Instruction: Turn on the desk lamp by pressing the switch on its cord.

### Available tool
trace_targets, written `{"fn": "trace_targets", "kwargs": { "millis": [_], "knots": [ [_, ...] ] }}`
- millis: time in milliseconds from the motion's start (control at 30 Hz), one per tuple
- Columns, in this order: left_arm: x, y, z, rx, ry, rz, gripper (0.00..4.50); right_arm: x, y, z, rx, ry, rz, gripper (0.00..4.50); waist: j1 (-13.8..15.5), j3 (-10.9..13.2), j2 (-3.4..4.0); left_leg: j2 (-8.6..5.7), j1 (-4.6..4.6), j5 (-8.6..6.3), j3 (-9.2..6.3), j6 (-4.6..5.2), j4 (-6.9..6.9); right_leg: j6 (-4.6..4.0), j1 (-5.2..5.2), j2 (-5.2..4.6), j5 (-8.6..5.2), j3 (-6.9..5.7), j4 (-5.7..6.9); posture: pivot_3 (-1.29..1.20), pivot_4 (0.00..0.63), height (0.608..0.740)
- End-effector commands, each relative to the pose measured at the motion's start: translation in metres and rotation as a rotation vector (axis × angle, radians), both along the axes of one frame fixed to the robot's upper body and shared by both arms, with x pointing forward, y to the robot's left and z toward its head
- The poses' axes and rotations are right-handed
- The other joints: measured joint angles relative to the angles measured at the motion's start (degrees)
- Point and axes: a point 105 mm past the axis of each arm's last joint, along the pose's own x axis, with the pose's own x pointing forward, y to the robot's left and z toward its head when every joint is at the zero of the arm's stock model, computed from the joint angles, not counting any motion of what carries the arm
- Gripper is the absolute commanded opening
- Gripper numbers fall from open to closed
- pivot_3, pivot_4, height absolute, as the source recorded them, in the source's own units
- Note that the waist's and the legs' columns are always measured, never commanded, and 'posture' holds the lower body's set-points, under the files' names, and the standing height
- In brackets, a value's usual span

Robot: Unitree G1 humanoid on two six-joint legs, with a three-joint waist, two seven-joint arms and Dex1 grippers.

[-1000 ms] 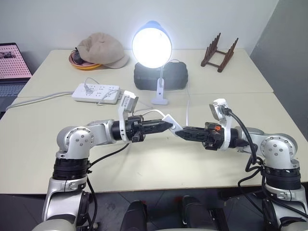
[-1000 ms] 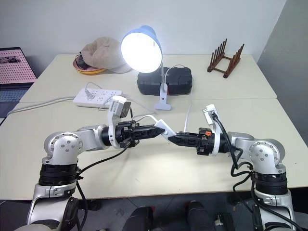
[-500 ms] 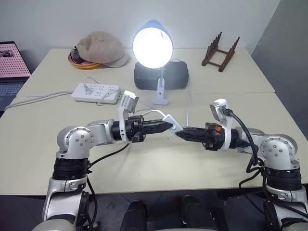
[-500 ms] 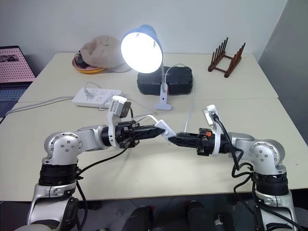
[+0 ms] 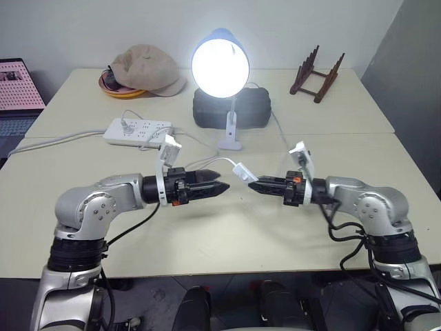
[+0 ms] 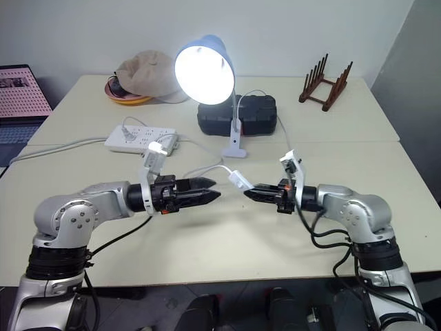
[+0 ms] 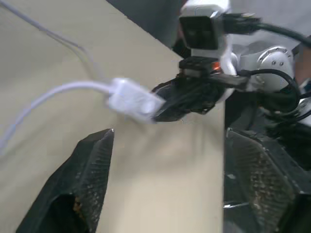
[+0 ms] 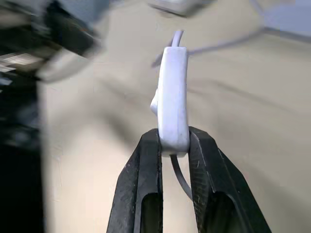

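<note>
The lamp [image 5: 220, 63] glows; the right gripper [image 5: 252, 185] pinches the switch [image 5: 241, 172] above the desk [image 5: 227, 234], the left gripper [image 5: 222, 187] gaping empty beside it.

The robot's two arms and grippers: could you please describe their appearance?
Both arms have rounded silver-grey segments with black joint bands and loose black cables. The left gripper and right gripper each end in two tapered black fingers with orange marks at the base. A white camera block sits on each wrist.

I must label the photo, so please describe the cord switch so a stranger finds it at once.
Start at the lit desk lamp and follow its thin white cord toward the robot. The switch is the small white oblong block pinched in the right end effector, far smaller than the power strip.
</note>
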Motion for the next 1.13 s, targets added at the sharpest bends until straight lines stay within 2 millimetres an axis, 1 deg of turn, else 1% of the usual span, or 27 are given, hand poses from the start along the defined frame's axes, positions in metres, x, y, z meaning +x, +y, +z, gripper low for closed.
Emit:
{"fn": "trace_targets", "kwargs": {
  "millis": [33,133,233,267,333,367,500,600,800,867,967,1033,1133],
  "knots": [
    [-0.007,-0.003,0.008,0.08,-0.144,-0.037,4.46,0.021,-0.01,-0.002,-0.179,-0.169,-0.036,0.38,0.06,0.0,0.01,0.0,-0.01,0.0,0.01,0.0,-0.02,0.0,0.0,0.0,0.0,0.0,-0.01,0.0,0.15,0.74],
    [-0.01,-0.001,0.007,0.118,-0.176,-0.051,4.46,0.024,-0.003,-0.005,-0.26,-0.241,0.022,0.38,0.02,0.01,0.01,0.0,-0.12,0.0,0.01,0.0,-0.04,0.0,-0.1,-0.01,0.0,0.0,-0.02,0.0,0.15,0.74],
    [-0.004,0.005,0.004,0.154,-0.203,-0.034,4.46,0.024,0.001,-0.012,-0.372,-0.326,0.103,0.38,0.02,0.01,0.01,0.0,-0.25,0.0,0.0,0.0,-0.04,0.0,-0.24,0.0,0.0,-0.01,0.01,0.0,0.15,0.74],
    [-0.002,0.007,0.004,0.151,-0.197,-0.025,4.46,0.021,0.003,-0.013,-0.377,-0.334,0.134,0.38,0.03,0.01,0.01,0.0,-0.25,0.0,0.01,0.0,-0.04,0.0,-0.24,0.0,0.0,-0.01,0.01,0.0,0.15,0.74],
    [-0.001,0.008,0.005,0.144,-0.19,-0.021,4.5,0.015,0.007,-0.011,-0.343,-0.323,0.178,1.09,0.03,0.01,0.01,0.0,-0.24,0.0,0.0,0.0,-0.04,0.0,-0.24,0.0,0.0,-0.01,0.01,0.0,0.15,0.74],
    [-0.001,0.008,0.004,0.148,-0.189,-0.024,4.5,0.013,0.008,-0.009,-0.33,-0.323,0.191,1.22,0.03,0.01,0.01,0.0,-0.24,0.0,0.0,0.0,-0.03,0.0,-0.24,0.0,0.0,-0.01,0.03,0.0,0.15,0.74],
    [0.005,0.011,0.002,0.162,-0.188,0.011,4.5,0.005,0.004,0.004,-0.276,-0.312,0.204,2.26,0.05,0.01,0.01,0.0,-0.24,0.0,-0.01,0.0,-0.02,0.01,-0.23,-0.01,0.0,-0.02,0.05,0.0,0.15,0.74],
    [0.006,0.014,0.0,0.165,-0.176,0.013,4.5,-0.006,-0.003,0.016,-0.232,-0.289,0.208,3.02,0.13,0.01,0.01,0.0,-0.24,0.0,-0.02,0.0,-0.02,0.01,-0.23,-0.01,0.0,-0.03,0.06,0.0,0.15,0.74],
    [0.01,0.029,0.003,0.206,-0.168,0.011,4.5,-0.044,-0.026,0.052,-0.162,-0.269,0.222,4.48,0.4,0.01,0.02,0.0,-0.25,0.0,-0.04,0.0,-0.02,0.0,-0.23,-0.01,0.0,-0.05,0.07,0.0,0.15,0.74],
    [0.013,0.035,0.004,0.225,-0.166,0.012,4.5,-0.054,-0.035,0.057,-0.156,-0.26,0.209,4.48,0.53,0.01,0.02,0.0,-0.25,0.0,-0.03,0.0,-0.02,0.0,-0.23,-0.01,0.0,-0.05,0.07,0.0,0.15,0.74],
    [0.014,0.042,0.0,0.285,-0.177,-0.008,4.5,-0.066,-0.05,0.06,-0.138,-0.235,0.166,4.48,0.75,0.01,0.01,0.0,-0.22,0.0,-0.03,0.0,0.0,0.0,-0.2,-0.01,0.0,-0.05,0.06,0.0,0.15,0.74],
    [0.015,0.043,0.001,0.288,-0.175,-0.017,4.5,-0.075,-0.056,0.058,-0.138,-0.221,0.146,4.48,0.84,0.01,0.02,0.0,-0.21,0.0,-0.01,0.01,0.0,0.0,-0.2,-0.01,0.0,-0.04,0.06,0.0,0.15,0.74],
    [0.017,0.044,0.002,0.287,-0.167,-0.029,4.5,-0.08,-0.062,0.055,-0.134,-0.203,0.099,4.48,0.85,0.01,0.01,0.0,-0.22,0.0,0.01,0.0,0.02,0.01,-0.2,-0.01,0.0,-0.02,0.06,0.0,0.15,0.74]
  ]
}}
